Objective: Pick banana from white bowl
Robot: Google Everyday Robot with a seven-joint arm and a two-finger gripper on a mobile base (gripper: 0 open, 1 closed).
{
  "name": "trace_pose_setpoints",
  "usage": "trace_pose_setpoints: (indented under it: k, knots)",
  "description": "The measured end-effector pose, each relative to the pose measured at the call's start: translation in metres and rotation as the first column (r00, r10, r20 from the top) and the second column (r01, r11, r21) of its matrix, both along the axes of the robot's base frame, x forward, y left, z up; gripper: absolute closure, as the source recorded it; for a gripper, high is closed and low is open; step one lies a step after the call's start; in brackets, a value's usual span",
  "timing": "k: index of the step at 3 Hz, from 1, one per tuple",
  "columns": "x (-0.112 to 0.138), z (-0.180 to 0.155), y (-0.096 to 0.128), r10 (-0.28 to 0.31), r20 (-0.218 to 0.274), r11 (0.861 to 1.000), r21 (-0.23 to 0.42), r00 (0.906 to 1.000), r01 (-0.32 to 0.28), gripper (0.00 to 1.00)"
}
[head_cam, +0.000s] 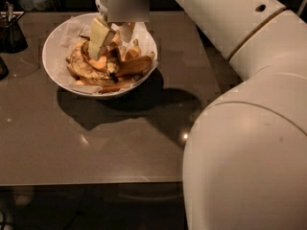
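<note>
The white bowl (pixel 50 63) stands at the back left of the table, lined with crumpled white paper. Several bananas lie in it. The banana (pixel 113 63), with black patches and a dark end, lies near the bowl's middle. My gripper (pixel 114 36) reaches straight down into the bowl, right over that banana's upper part, and hides some of it. A cleaner orange banana (pixel 135 65) lies to its right and a wide speckled one (pixel 82 65) to its left.
The bowl sits on a brown table (pixel 120 143). A dark holder (pixel 10 31) stands at the table's back left corner. My large white arm (pixel 249 147) fills the right side of the view and hides the table's right part.
</note>
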State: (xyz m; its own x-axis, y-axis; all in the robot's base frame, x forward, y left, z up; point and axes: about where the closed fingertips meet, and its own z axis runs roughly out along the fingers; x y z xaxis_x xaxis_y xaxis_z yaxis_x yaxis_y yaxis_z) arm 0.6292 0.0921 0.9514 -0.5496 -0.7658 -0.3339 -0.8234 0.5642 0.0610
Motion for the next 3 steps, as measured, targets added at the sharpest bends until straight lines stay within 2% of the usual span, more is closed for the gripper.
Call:
trace_pose_setpoints:
  k: [1,2,3]
  knots:
    - [0.004,-0.008,0.002,-0.003,-0.015,1.0,-0.008,0.9999,0.003,0.29]
    - [0.009,-0.021,0.003,-0.01,-0.041,1.0,-0.021,0.9991,0.009,0.36]
    - [0.009,-0.021,0.003,-0.01,-0.041,1.0,-0.021,0.9991,0.009,0.55]
